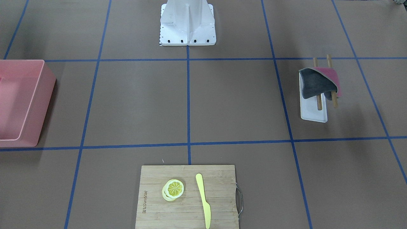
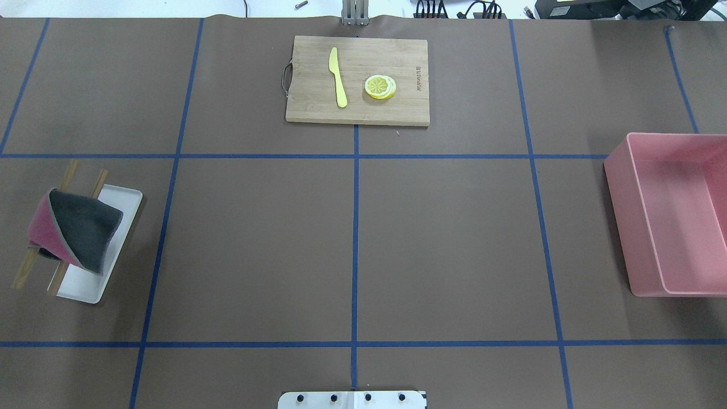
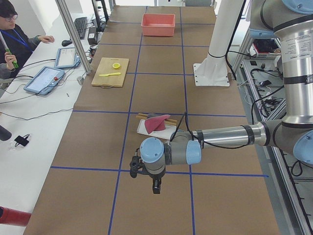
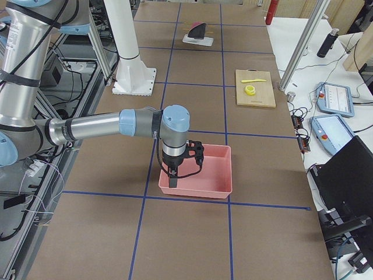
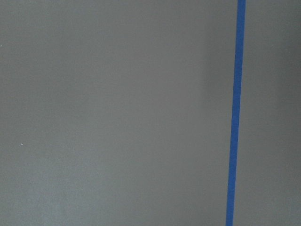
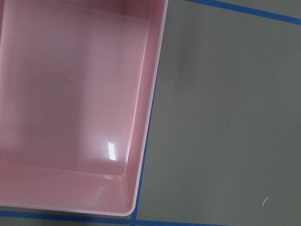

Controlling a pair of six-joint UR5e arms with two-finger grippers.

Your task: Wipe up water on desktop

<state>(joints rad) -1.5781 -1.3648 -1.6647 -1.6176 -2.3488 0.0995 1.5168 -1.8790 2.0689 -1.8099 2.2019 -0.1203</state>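
Overhead and front-facing views look steeply down on the desk (image 2: pixel 454 238) from opposite sides, sharing the cutting board (image 2: pixel 358 74). Side views look along it from either end. Wrist cameras face straight down, close.

Desktop surface (image 2: pixel 454 244): large, flat, matte brown, level, stretching edge to edge across overhead view. Thin blue tape lines (image 2: pixel 355 250) cross it lengthwise and crosswise, forming grid of big rectangles. It looks an even, dull grey in both wrist views.
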